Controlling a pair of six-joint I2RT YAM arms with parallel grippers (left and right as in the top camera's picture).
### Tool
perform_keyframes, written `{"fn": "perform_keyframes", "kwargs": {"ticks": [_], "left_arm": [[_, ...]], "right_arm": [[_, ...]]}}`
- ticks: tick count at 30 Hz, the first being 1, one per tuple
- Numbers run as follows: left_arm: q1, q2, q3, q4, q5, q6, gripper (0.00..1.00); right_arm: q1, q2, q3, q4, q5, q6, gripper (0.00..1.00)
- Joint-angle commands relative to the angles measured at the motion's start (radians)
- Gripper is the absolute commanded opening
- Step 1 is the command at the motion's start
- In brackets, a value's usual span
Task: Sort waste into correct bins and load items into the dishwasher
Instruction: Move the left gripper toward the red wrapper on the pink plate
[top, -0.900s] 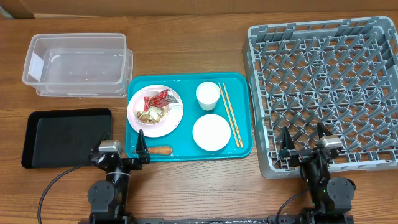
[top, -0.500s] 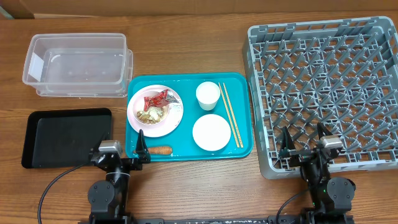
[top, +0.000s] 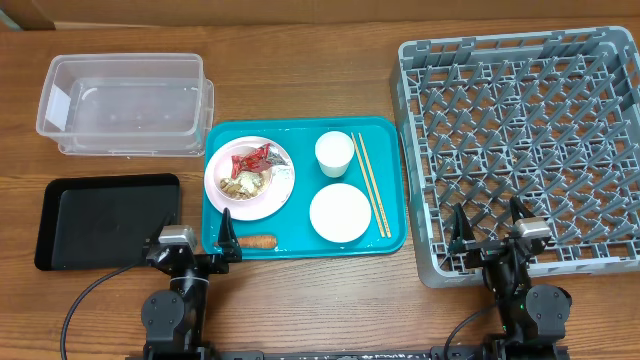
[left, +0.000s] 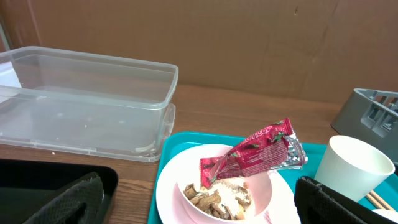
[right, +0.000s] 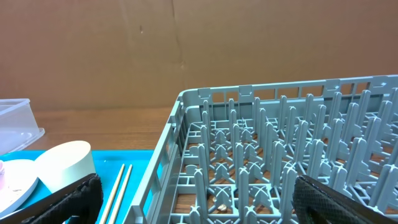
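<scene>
- Both arms sit at the bottom edge of the overhead view with nothing picked up. The left tool (left: 196, 196) gapes wide and empty, and the right tool (right: 194, 193) is just as wide and just as empty.
- The red wrapper (left: 255, 152) lies in the pink bowl (top: 283, 185), at the upper left of the teal tray (top: 300, 135), propped on the food scraps (top: 245, 184). We judge it the first pick for the left side.
- To do it well, we'd drop onto the wrapper's raised, crinkled end, pinch foil only, and lift clear of the rim. Then we'd swing it to the clear tub (top: 125, 105) at upper left or the black tray (top: 105, 220) at lower left.
- The carrot (top: 260, 241) lies at the teal tray's bottom edge, right beside the left tool, so we'd rise first to avoid nudging it.
- The white cup (top: 335, 153), white plate (top: 340, 212) and chopsticks (top: 370, 185) wait on the tray's right half. The dish rack (top: 520, 130) on the right holds no dishes.
- Neither bin is labelled. A pale fleck on the bowl's right rim may be a scrap, but we can't be sure. The left wrist view cuts the bowl off at the bottom.
</scene>
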Motion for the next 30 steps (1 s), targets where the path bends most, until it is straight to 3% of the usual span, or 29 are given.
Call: {"fn": "perform_keyframes", "kwargs": {"ticks": [1, 14, 20, 24, 28, 30], "left_arm": [[0.005, -0.008, -0.003, -0.001, -0.011, 0.019, 1.0], [0.005, -0.009, -0.003, -0.001, -0.003, 0.014, 1.0], [0.005, -0.008, 0.013, -0.018, -0.004, -0.09, 1.0], [0.005, 0.019, 0.084, -0.098, -0.007, -0.097, 1.0], [0.005, 0.14, 0.216, -0.174, -0.011, -0.097, 1.0], [0.005, 0.296, 0.343, -0.222, -0.011, -0.097, 1.0]], "right_arm": [[-0.006, -0.009, -0.01, 0.006, 0.006, 0.003, 1.0], [-0.007, -0.009, -0.01, 0.006, 0.01, 0.004, 1.0], [-0.007, -0.009, 0.018, 0.008, 0.034, 0.137, 1.0], [-0.007, -0.001, 0.087, 0.004, 0.097, 0.214, 1.0], [-0.007, 0.077, 0.198, -0.03, 0.122, 0.214, 1.0], [-0.007, 0.218, 0.317, -0.064, 0.121, 0.214, 1.0]]}}
